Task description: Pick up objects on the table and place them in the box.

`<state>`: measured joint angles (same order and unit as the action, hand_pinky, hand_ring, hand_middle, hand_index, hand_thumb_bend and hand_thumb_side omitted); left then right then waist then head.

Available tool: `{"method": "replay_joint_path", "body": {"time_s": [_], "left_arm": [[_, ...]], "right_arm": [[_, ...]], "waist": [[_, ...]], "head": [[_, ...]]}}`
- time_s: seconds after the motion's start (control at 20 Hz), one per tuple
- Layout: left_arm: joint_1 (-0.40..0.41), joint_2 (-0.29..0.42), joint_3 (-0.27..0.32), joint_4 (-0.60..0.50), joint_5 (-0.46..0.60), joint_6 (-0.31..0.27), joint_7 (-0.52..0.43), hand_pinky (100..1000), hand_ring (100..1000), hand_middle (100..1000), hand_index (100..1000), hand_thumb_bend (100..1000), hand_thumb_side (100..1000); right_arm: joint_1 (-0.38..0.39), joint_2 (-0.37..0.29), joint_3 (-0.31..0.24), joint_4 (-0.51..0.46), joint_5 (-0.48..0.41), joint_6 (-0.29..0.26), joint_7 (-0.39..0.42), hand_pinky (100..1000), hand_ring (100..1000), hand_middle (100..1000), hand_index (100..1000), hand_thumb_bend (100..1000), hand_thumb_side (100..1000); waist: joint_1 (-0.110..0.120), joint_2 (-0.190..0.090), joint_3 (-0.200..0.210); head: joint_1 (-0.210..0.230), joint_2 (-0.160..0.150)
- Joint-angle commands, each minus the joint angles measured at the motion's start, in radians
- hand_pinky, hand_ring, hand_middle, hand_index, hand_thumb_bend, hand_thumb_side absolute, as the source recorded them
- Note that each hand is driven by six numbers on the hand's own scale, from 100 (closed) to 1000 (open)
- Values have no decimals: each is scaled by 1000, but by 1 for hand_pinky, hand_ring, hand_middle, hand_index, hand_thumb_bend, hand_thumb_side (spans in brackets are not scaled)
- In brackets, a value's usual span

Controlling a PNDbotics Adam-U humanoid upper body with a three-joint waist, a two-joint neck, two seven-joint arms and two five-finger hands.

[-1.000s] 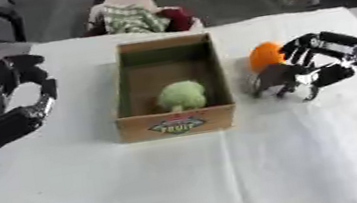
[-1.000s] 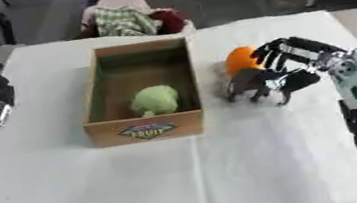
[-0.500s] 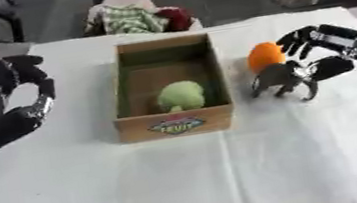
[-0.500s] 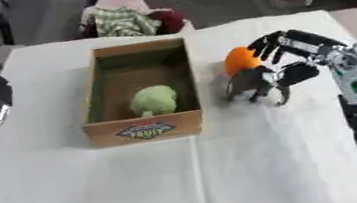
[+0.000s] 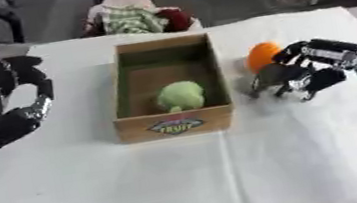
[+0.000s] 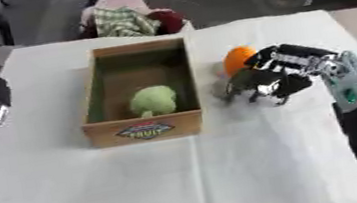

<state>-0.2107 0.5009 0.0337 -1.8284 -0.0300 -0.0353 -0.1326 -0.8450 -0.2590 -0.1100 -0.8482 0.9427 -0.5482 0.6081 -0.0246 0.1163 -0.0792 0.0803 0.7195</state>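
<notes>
Left eye view shows our right hand (image 5: 306, 72) curled over a small dark grey object (image 5: 274, 76) beside the wooden fruit box (image 5: 174, 123); the round orange fruit (image 5: 261, 55) touching our fingers could roll away.

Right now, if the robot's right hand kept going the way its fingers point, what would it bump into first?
The right robot hand points left, toward the box. It looks already against a small grey object, with the orange ball just behind. The box wall would likely come next, though depth is unclear.
</notes>
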Motion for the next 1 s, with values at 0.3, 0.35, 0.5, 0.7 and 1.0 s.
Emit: {"method": "replay_joint_path", "body": {"time_s": [0.3, 0.35, 0.5, 0.7, 1.0], "left_arm": [[-7, 14, 6, -8, 4, -2, -7, 797, 607, 559, 761, 175, 174], [-7, 14, 6, -8, 5, -2, -8, 797, 607, 559, 760, 174, 175], [-7, 14, 5, -8, 6, -3, -9, 798, 608, 560, 761, 171, 176], [-6, 14, 7, -10, 8, -3, -8, 799, 608, 560, 761, 168, 175], [-6, 12, 10, -14, 13, -2, -6, 798, 608, 560, 761, 166, 173]], "right_arm": [[-20, 1, 2, 23, 124, -128, 41, 736, 754, 766, 869, 100, 401], [-21, 2, 2, 26, 131, -128, 32, 724, 723, 747, 847, 100, 403], [-26, 6, 2, 31, 154, -130, 5, 649, 592, 657, 786, 100, 400], [-33, 14, 0, 31, 166, -128, -32, 457, 401, 505, 658, 100, 382], [-68, 32, -4, -5, 127, -126, -74, 329, 261, 390, 540, 100, 335]], "waist": [[1, -13, 4], [1, -13, 4], [0, -13, 5], [0, -13, 7], [1, -14, 9]], "head": [[-2, -12], [-2, -13], [-1, -13], [-1, -13], [-2, -13]]}}
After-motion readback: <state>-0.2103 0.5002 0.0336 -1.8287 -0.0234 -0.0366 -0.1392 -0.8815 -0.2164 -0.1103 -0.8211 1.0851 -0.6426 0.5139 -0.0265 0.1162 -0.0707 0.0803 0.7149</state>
